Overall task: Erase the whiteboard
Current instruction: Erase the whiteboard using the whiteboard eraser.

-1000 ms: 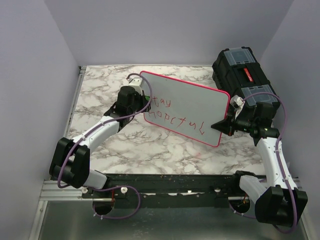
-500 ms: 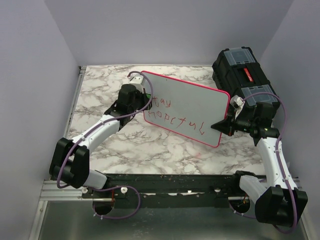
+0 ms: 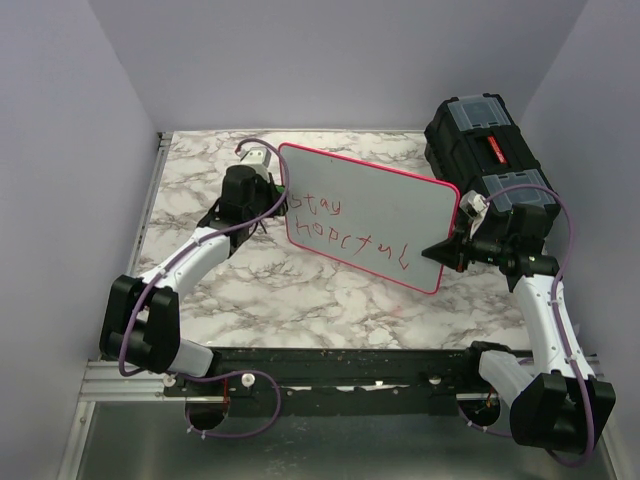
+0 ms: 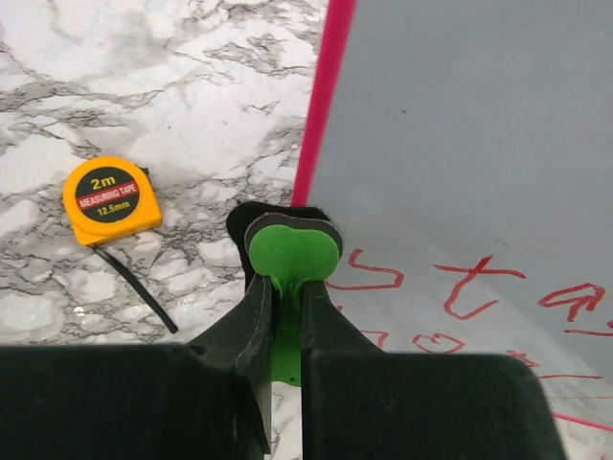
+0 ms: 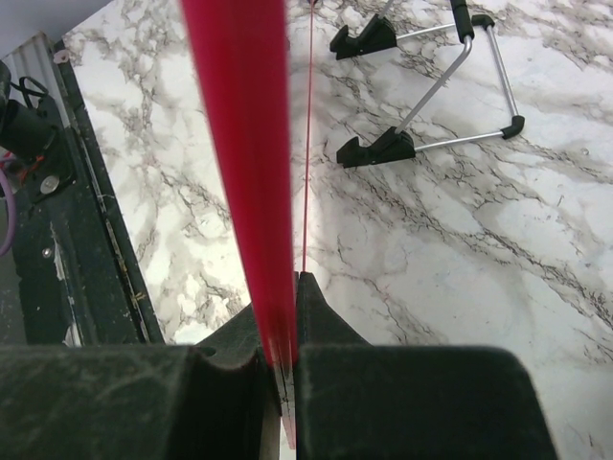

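Grips whiteboard [image 3: 390, 195] by its right rim in right jaws, tilted above marble surface [image 3: 300, 290]; pinches green eraser [image 4: 292, 251] in left jaws at board's left rim, beside red lettering [image 3: 350, 236].

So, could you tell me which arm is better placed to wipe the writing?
Left. The left pincer grips a green eraser beside the writing; the right pincer is clamped on the whiteboard's edge.
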Controlling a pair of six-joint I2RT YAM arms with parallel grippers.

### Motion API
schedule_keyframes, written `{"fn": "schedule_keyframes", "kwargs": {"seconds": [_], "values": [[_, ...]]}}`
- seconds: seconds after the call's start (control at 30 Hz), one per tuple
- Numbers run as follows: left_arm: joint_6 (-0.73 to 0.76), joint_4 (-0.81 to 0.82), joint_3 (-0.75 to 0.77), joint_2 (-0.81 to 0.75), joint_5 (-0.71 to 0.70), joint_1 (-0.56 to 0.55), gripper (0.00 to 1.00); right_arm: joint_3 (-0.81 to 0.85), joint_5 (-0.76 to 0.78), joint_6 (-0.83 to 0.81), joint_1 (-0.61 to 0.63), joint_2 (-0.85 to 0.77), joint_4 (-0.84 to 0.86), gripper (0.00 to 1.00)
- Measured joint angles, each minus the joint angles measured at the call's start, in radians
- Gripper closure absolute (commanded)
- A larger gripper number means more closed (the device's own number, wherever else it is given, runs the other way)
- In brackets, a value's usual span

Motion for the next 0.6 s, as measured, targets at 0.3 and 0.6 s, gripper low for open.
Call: {"fn": "schedule_keyframes", "kwargs": {"seconds": [0.3, 0.6], "values": [[-0.01, 0.001, -0.001, 0.0, 0.005, -0.091, 1.0, 0.0, 0.0, 0.006, 0.0, 0.0, -0.003, 1.0], [-0.01, 0.001, -0.012, 0.0, 0.01, -0.039, 1.0, 0.0, 0.0, -0.002, 0.0, 0.0, -0.002, 1.0]]}}
